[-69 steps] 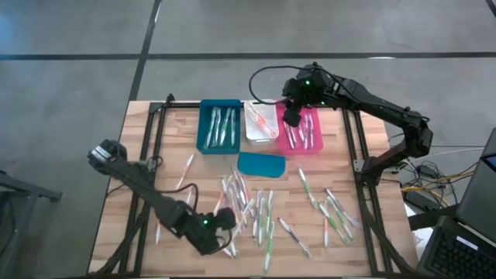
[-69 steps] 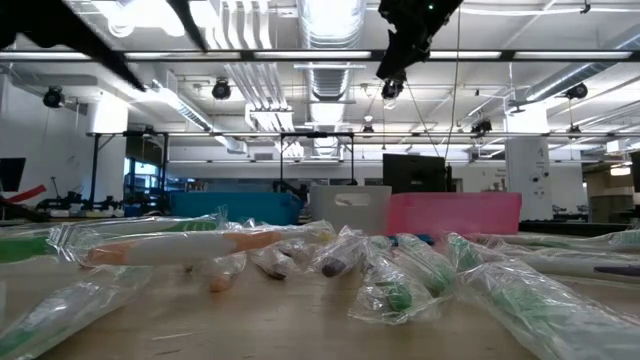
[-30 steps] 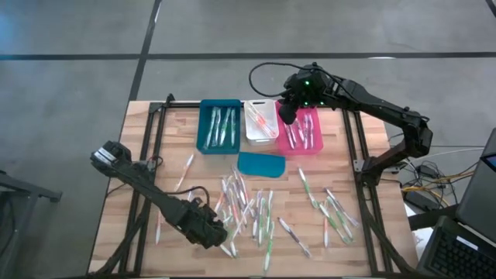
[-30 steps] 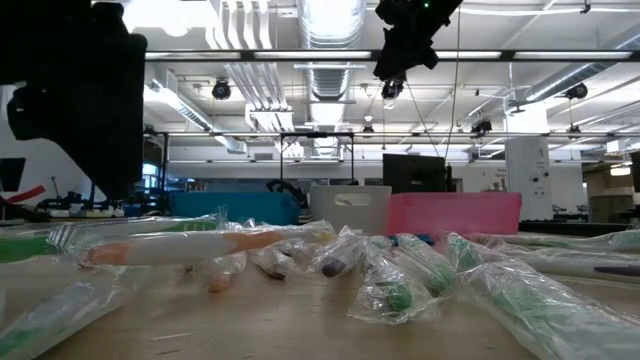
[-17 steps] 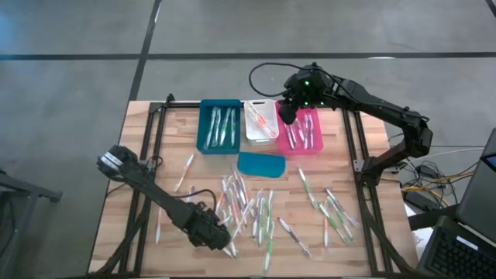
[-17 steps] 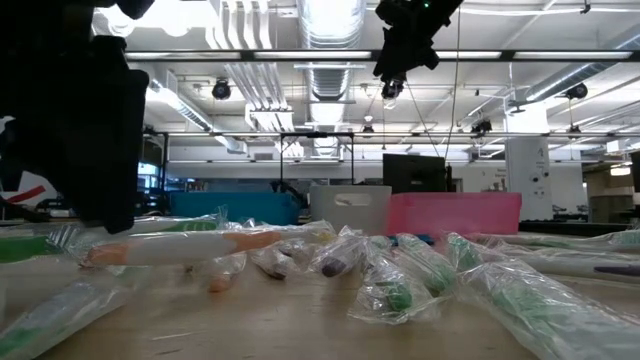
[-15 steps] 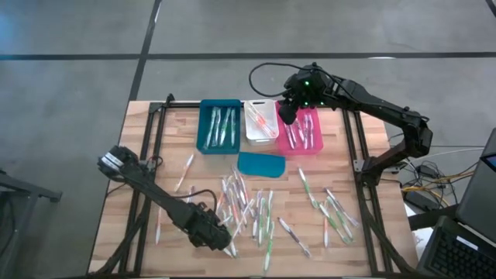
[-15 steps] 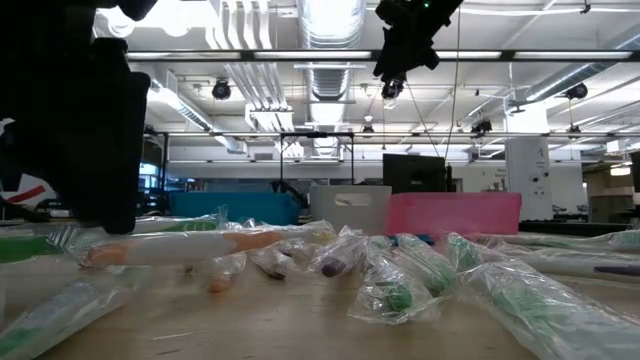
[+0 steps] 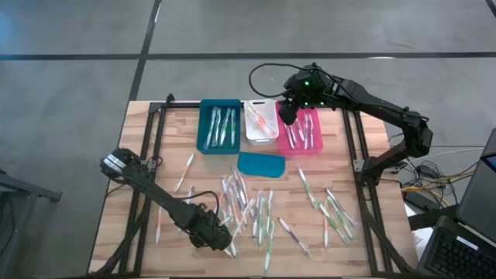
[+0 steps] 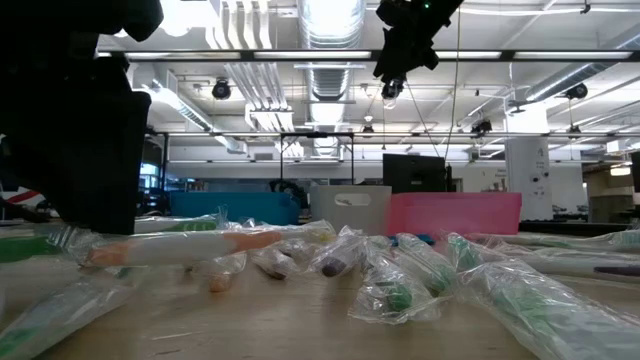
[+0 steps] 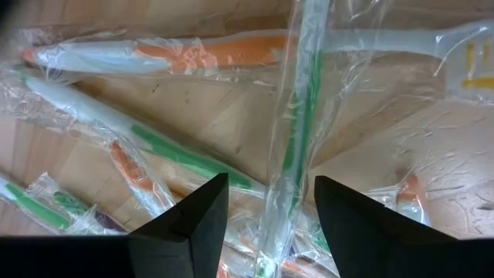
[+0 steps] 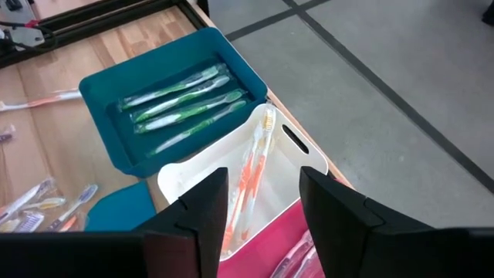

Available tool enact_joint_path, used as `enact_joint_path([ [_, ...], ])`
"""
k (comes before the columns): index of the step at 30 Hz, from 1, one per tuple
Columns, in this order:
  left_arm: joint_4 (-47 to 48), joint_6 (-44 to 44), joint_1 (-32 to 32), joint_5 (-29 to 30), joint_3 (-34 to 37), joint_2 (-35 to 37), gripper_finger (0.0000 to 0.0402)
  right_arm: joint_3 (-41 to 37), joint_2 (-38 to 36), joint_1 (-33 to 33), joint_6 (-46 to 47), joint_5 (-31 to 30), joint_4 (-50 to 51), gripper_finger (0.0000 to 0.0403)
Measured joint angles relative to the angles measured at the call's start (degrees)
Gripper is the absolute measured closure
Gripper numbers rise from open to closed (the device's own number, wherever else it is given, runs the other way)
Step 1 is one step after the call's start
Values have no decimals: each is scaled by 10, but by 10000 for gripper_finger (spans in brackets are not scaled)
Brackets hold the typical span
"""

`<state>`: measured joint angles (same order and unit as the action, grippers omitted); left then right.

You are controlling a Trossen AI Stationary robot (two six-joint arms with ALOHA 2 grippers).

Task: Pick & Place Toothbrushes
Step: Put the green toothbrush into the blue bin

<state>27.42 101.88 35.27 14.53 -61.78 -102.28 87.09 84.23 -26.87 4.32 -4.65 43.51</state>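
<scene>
Your wooden table (image 9: 349,232) carries three bins along its far edge: a teal bin (image 9: 219,125) holding green-accented toothbrushes, a white bin (image 9: 260,121) holding orange ones, and a pink bin (image 9: 301,131) at the right with pink ones. A flat teal lid-like piece (image 9: 260,164) lies just near of them. The unsorted toothbrushes (image 9: 256,213), each in a clear wrapper, are scattered over the near middle and right of the table, with a few strays toward the left.

Your left arm has swung in and dropped since a couple of seconds ago; the left gripper (image 9: 211,232) is now down at the near left edge of the pile, its bulk filling the left of the low view. In its wrist view the fingers stand apart with a wrapped green-striped toothbrush (image 11: 297,131) running between them, and an orange-handled one (image 11: 201,54) lies crosswise farther off. The jaws have not closed, so nothing is gripped yet; I judge this as the moment just before a pick, and the green one belongs in the teal bin.

Your right gripper (image 9: 287,113) hovers high over the seam between the white and pink bins, barely shifted over the last second. Its jaws are partly open and nothing shows between them in the wrist view, which suggests a drop has been completed there, so that arm looks free to go back to the pile for another
</scene>
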Motion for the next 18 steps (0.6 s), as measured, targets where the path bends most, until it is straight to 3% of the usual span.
enact_joint_path([
  [11,0,-1,0,7,0,0,210,0,0,0,-5,0,0,294],
  [18,0,-23,1,10,0,1,281,0,0,0,-5,0,6,316],
])
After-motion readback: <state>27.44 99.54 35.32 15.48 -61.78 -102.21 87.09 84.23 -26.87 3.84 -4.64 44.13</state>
